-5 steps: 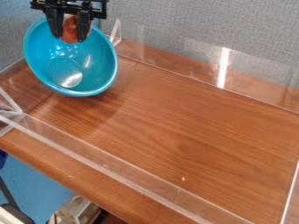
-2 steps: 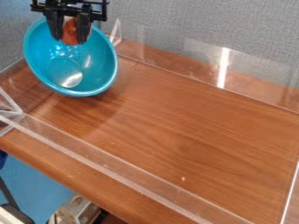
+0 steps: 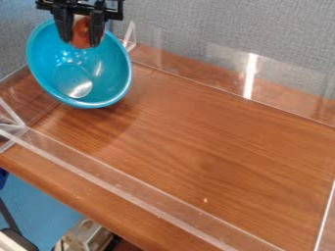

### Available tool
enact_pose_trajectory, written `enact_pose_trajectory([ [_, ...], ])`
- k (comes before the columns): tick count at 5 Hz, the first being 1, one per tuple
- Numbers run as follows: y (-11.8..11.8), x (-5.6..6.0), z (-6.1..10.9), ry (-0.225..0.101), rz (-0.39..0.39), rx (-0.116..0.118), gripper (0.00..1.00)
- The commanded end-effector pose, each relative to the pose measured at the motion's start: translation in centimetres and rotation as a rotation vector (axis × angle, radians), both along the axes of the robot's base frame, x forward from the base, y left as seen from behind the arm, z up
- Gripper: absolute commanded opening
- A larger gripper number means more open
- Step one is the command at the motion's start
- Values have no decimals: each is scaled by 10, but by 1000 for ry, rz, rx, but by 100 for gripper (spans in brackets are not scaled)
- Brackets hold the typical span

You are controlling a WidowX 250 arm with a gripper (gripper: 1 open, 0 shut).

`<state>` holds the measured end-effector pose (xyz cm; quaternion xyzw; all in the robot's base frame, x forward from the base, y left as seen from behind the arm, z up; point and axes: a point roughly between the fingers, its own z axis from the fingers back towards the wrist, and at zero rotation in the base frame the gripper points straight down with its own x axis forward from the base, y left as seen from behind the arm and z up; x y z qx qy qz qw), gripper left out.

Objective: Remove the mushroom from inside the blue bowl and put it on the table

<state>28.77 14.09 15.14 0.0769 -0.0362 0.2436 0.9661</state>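
Observation:
The blue bowl (image 3: 81, 69) sits tilted at the back left of the table (image 3: 210, 137), its glossy inside facing the camera. Above its far rim hangs my black gripper (image 3: 82, 37), pointing down. Between the fingers is the mushroom (image 3: 82, 31), its reddish-brown cap showing; the gripper is shut on it. The mushroom is held just over the bowl's upper inside, clear of the bottom. Its stem is hidden by the fingers.
Low clear acrylic walls (image 3: 249, 69) edge the tabletop on all sides. A grey fabric panel (image 3: 236, 25) stands behind the table. The wood surface stretches to the right and front of the bowl.

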Motion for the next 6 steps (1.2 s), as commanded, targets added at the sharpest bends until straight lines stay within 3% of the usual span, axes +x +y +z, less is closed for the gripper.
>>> enact_pose_trajectory([
  [1,-7,-1,37,-95,-8,33,0],
  [4,-25,-10,42,-119,-9,19,0],
  [6,-52,-19,36,-125,-38,-3,0],
])
